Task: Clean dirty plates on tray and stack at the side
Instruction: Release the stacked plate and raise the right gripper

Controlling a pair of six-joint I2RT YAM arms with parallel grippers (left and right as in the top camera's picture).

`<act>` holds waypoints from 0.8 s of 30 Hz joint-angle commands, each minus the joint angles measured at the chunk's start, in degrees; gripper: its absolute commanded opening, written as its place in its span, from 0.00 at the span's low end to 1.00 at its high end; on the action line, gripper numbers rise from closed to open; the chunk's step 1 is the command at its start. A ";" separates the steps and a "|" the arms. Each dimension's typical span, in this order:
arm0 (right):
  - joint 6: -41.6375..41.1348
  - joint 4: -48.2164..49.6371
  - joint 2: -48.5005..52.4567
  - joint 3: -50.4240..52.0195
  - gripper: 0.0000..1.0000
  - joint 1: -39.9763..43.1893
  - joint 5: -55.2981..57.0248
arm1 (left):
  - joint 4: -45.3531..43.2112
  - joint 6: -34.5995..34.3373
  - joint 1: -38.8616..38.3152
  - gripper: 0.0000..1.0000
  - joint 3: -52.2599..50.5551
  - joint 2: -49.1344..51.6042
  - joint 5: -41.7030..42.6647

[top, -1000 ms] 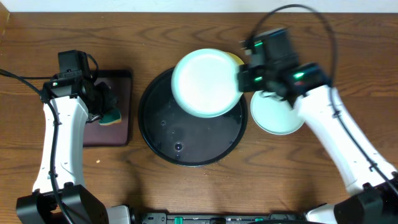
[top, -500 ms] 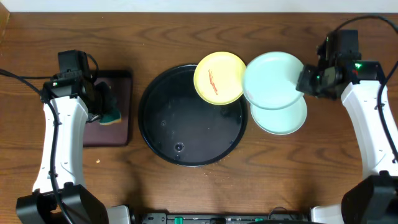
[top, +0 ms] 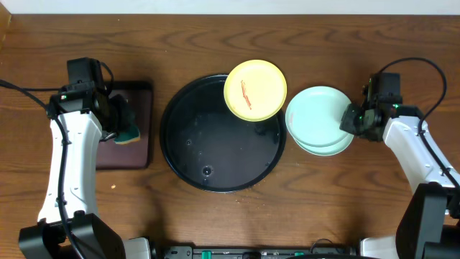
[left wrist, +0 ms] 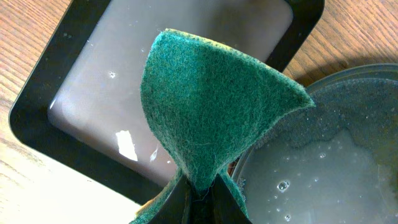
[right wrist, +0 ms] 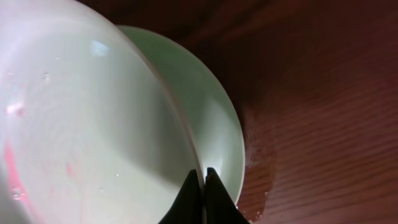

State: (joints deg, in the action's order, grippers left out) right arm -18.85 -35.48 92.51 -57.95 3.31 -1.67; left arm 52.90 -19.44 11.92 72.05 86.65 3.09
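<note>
A pale yellow plate (top: pixel 255 90) with a thin red smear lies on the back right rim of the round black tray (top: pixel 215 155). To the tray's right, on the bare tabletop, one pale turquoise plate lies, with another held above it. My right gripper (top: pixel 357 119) (right wrist: pixel 203 174) is shut on the right rim of the upper plate (right wrist: pixel 93 124), which is held slightly askew above the lower plate (right wrist: pixel 214 118). Over the brown rectangular tray (top: pixel 140 147), my left gripper (top: pixel 123 128) (left wrist: pixel 200 186) is shut on a green sponge (left wrist: pixel 211 106).
The brown rectangular tray (left wrist: pixel 81 142) holds a film of water. Water drops lie on the black tray's floor (left wrist: pixel 336 124). A wet patch marks the wood (right wrist: pixel 258 168) beside the turquoise plates. Cables run behind both arms.
My right gripper carried the turquoise plate from above the black tray to the right and lowered it toward the other turquoise plate, which uncovered the yellow plate. The left arm has not moved.
</note>
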 commanded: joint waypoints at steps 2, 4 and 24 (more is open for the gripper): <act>0.48 1.29 -0.24 0.50 0.26 0.35 0.35 | -0.04 0.61 0.33 0.07 0.28 0.20 0.13; 0.50 0.87 -0.24 -0.50 0.34 0.35 -0.17 | -0.07 0.61 0.33 0.08 0.28 0.20 0.13; 7.89 -15.21 24.72 -46.42 0.53 -13.22 -10.84 | -0.90 0.59 0.33 0.07 0.28 0.20 0.13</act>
State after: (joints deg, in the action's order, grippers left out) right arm -14.33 -48.84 109.97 -97.38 -8.43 -9.91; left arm 52.10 -19.44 11.92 72.05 86.65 3.09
